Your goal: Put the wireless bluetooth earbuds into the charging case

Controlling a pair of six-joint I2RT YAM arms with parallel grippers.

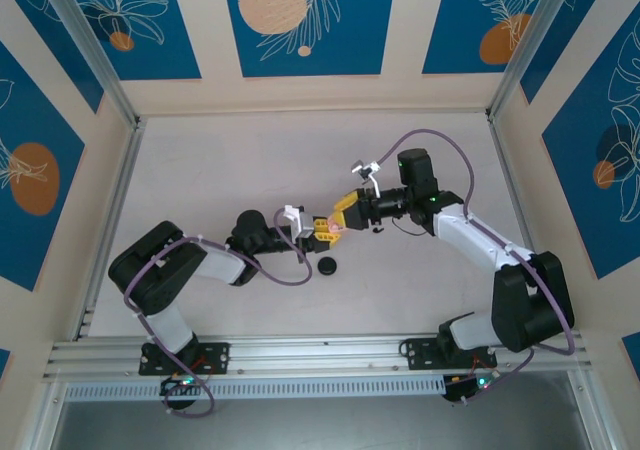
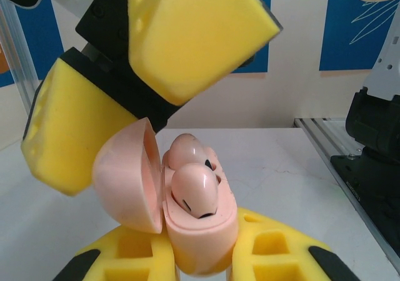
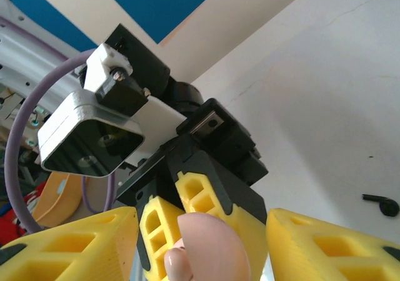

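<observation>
My left gripper (image 2: 200,263) is shut on the base of a pale pink charging case (image 2: 203,234), held up above the table with its lid (image 2: 128,178) swung open to the left. Two glossy pink earbuds sit in its wells, one at the front (image 2: 195,190) and one behind it (image 2: 186,148). My right gripper (image 3: 200,246) is open; its yellow fingers (image 2: 194,37) hang just above and behind the case, apart from it. In the right wrist view the lid (image 3: 215,246) and one earbud (image 3: 177,263) lie between those fingers. From above, the two grippers meet at mid-table (image 1: 330,225).
A small black round piece (image 1: 325,265) lies on the white table just in front of the grippers; another small black piece (image 3: 381,204), with a stem, shows in the right wrist view. An aluminium rail (image 2: 340,168) runs along the table's right edge.
</observation>
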